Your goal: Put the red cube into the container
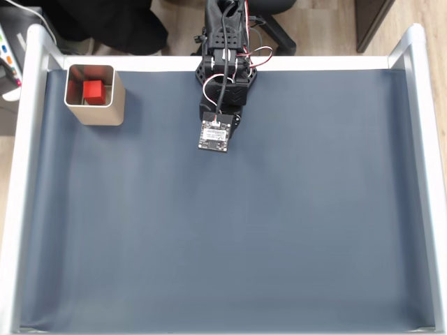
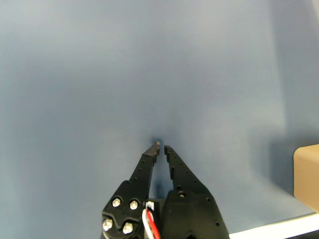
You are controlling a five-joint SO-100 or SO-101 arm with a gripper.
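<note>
One cube: red cube (image 1: 93, 90) sits inside the tin (image 1: 114, 112), on its floor, roughly centred, not touching the gripper.
Tin: square brushed-metal tin, upright, open top, at the upper-left corner of the mat in the fixed view, just beside the left rail (image 1: 28, 146); in the wrist view a beige corner of it (image 2: 308, 174) shows at the right edge.
Gripper: black gripper (image 2: 161, 146) points down at the bare mat; jaws together, tips nearly touching, nothing between them.
Arm: arm (image 1: 223, 87) folded near the top-middle edge in the fixed view, well apart from the tin, red and white wires along it, small circuit board (image 1: 214, 135) facing up.
Mat: dark blue-grey mat (image 1: 244, 230) covers the table.
Frame: silver rails on the left, top and right (image 1: 422, 153).
</note>
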